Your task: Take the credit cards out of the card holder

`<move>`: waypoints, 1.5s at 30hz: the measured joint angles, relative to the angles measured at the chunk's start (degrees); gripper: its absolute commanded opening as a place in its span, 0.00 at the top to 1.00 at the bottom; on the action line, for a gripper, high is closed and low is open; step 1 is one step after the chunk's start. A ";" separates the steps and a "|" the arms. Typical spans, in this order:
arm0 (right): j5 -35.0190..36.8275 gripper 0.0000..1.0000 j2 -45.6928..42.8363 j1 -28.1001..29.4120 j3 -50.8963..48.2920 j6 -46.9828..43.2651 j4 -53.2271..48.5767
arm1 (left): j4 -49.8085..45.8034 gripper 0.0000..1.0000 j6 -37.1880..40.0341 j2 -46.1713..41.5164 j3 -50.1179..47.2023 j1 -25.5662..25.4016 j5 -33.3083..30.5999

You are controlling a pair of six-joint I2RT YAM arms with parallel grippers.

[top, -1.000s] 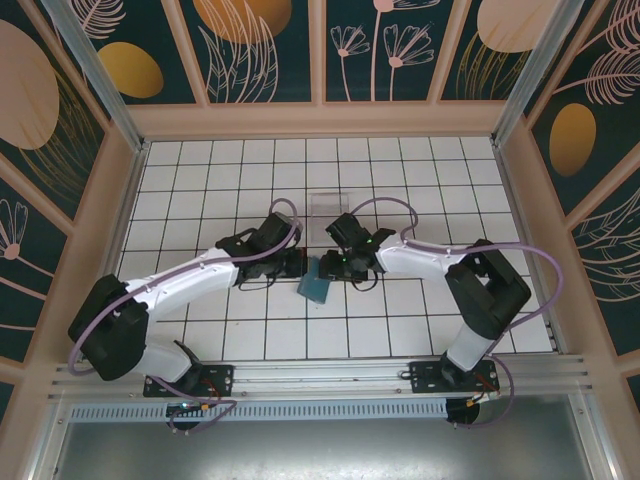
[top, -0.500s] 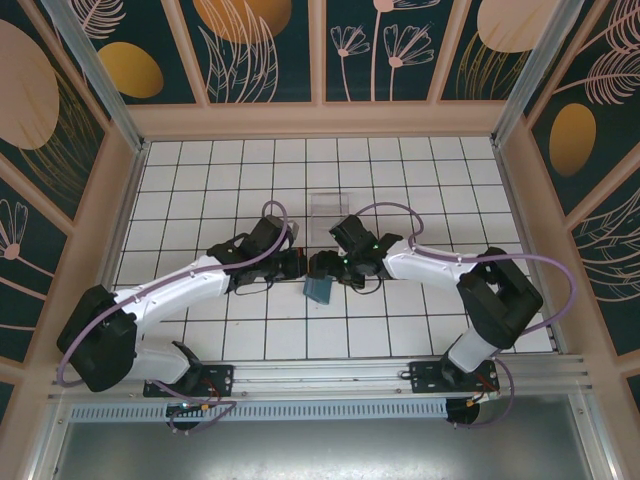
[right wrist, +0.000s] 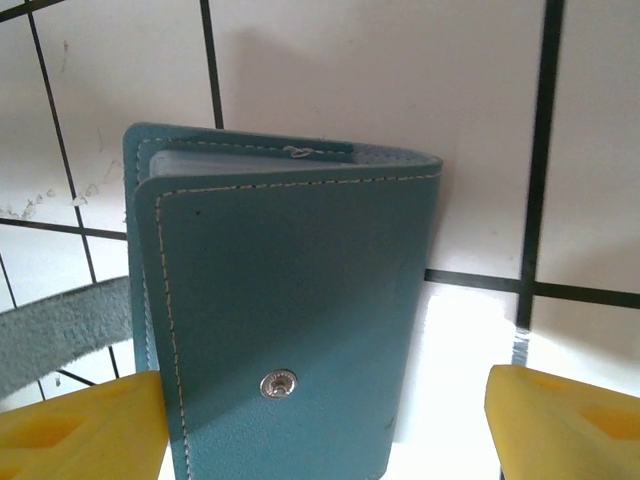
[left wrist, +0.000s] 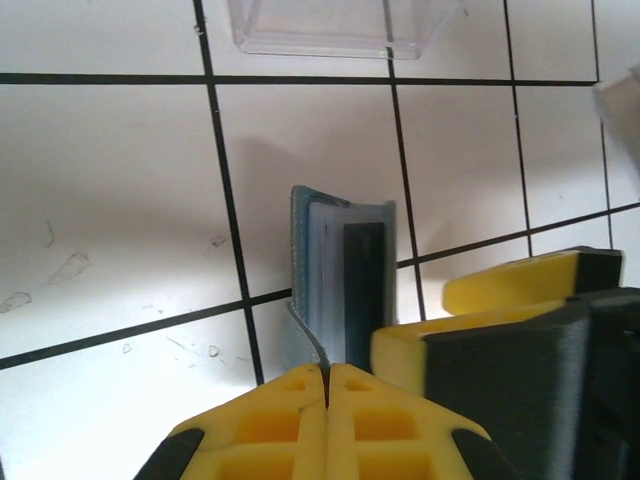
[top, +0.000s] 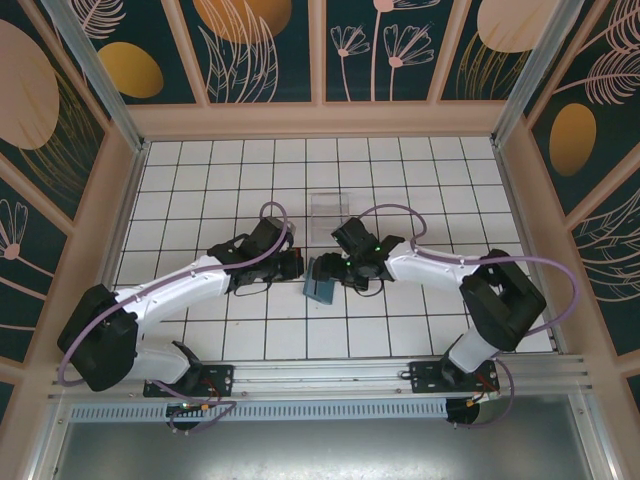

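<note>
left gripper [left wrist: 325,378] clamping flap of teal stitched-leather bifold card holder [right wrist: 280,300] | right gripper [right wrist: 320,420] gaping, holder standing between its fingers | risk: thin flap slipping free, holder toppling

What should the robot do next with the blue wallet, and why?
Probably close the right gripper on the front panel of the card holder. Its fingers stand open on either side of it, while the left gripper looks shut on the holder's flap. The holder is barely open, the credit cards tucked inside, so holding both sides would let the arms spread it.
</note>
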 measured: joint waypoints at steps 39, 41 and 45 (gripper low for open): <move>1.70 0.99 -10.91 2.16 -8.39 -0.52 -4.87 | -7.85 0.95 4.31 3.39 -4.57 0.11 0.55; 1.57 0.96 -11.21 2.25 -9.07 0.09 -4.42 | -8.13 0.95 4.31 3.13 -4.57 0.11 -0.87; 1.44 0.85 -11.23 2.25 -9.35 1.16 -3.50 | -9.18 0.94 4.31 3.15 -4.09 0.11 -4.63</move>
